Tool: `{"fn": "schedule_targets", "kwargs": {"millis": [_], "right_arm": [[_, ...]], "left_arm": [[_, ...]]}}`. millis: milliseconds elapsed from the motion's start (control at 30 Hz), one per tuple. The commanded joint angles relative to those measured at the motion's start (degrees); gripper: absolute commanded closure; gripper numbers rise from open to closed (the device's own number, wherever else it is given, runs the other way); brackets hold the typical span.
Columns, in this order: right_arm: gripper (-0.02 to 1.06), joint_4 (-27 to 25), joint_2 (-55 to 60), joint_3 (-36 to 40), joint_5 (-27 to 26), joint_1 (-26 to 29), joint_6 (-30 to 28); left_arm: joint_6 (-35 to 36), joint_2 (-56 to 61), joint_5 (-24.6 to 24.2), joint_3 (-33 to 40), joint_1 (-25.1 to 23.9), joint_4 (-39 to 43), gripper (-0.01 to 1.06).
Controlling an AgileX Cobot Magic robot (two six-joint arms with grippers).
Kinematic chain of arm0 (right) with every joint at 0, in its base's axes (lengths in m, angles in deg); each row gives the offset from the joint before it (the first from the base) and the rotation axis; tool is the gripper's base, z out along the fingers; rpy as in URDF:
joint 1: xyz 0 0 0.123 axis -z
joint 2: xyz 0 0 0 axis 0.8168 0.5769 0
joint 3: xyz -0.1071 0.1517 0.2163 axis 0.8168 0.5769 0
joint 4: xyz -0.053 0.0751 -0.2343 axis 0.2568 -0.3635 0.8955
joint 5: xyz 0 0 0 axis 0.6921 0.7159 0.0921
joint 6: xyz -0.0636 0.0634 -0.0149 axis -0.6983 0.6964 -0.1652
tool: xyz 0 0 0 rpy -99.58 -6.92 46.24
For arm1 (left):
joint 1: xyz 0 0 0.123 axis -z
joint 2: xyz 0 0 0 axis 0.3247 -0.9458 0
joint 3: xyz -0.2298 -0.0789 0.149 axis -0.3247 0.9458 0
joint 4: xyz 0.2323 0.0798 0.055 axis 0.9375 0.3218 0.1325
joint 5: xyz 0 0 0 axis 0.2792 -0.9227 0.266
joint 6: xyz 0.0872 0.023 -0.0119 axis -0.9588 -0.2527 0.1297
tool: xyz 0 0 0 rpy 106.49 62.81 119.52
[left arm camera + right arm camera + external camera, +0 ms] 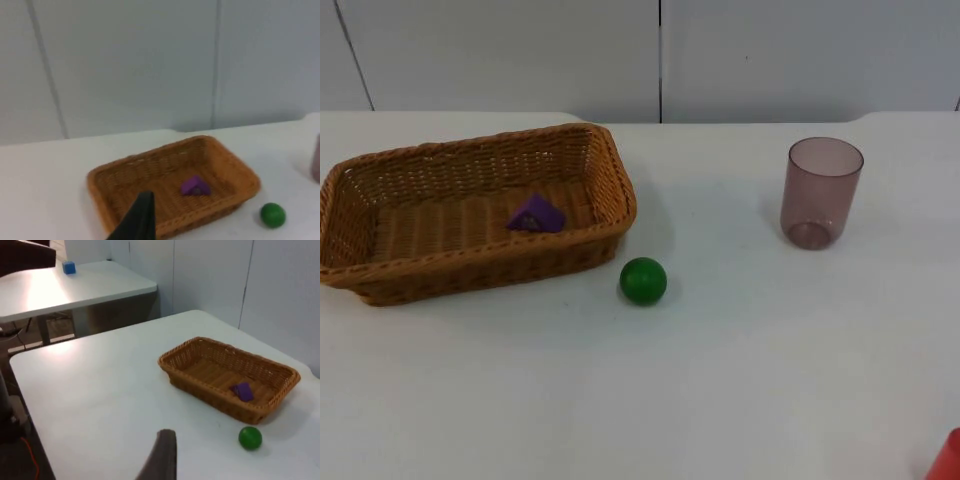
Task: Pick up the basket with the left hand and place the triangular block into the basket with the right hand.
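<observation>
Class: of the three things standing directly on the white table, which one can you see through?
The purple-tinted cup. Its walls are see-through; the wicker basket and green ball are opaque.

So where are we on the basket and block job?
Looks essentially done: the purple triangular block lies inside the wicker basket, which sits on the table. Nothing is in hand. The green ball and cup stand outside. Nothing obvious remains.

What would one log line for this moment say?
basket: on table | purple triangular block: inside basket | green ball: beside basket | cup: upright
</observation>
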Motion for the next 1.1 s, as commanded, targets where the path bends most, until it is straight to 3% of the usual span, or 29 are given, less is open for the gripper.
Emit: {"fn": "schedule_targets", "kwargs": {"millis": [0, 67, 333, 533, 633, 800, 1067], "right_arm": [[0.28, 0.39, -2.68, 0.29, 3.52, 0.35, 0.23], [0.28, 0.71, -4.77, 0.29, 7.31, 0.35, 0.23], [0.28, 3.71, -11.12, 0.3, 17.93, 0.35, 4.93], [0.28, 5.56, -12.81, 0.4, 22.16, 0.35, 5.68], [0.28, 8.3, -12.81, 0.4, 26.76, 0.35, 8.61], [0.28, 9.21, -12.81, 2.2, 25.54, 0.35, 10.01], [0.28, 9.34, -12.81, 3.21, 24.49, 0.35, 10.01]], "left_arm": [[6.3, 1.01, -1.95, 0.29, 0.83, 6.36, 0.0], [7.4, 1.01, -4.83, 0.31, 2.28, 9.0, 0.0], [7.86, 1.01, -7.28, 0.57, 7.29, 12.41, 0.0], [8.04, 1.01, -8.83, 1.63, 7.78, 14.94, 0.0], [7.91, 1.01, -9.06, 1.63, 7.78, 14.82, 0.0], [7.91, 1.01, -12.45, 2.12, 7.78, 14.95, 0.0], [8.76, 1.01, -13.16, 3.17, 7.78, 14.78, 0.0]]}}
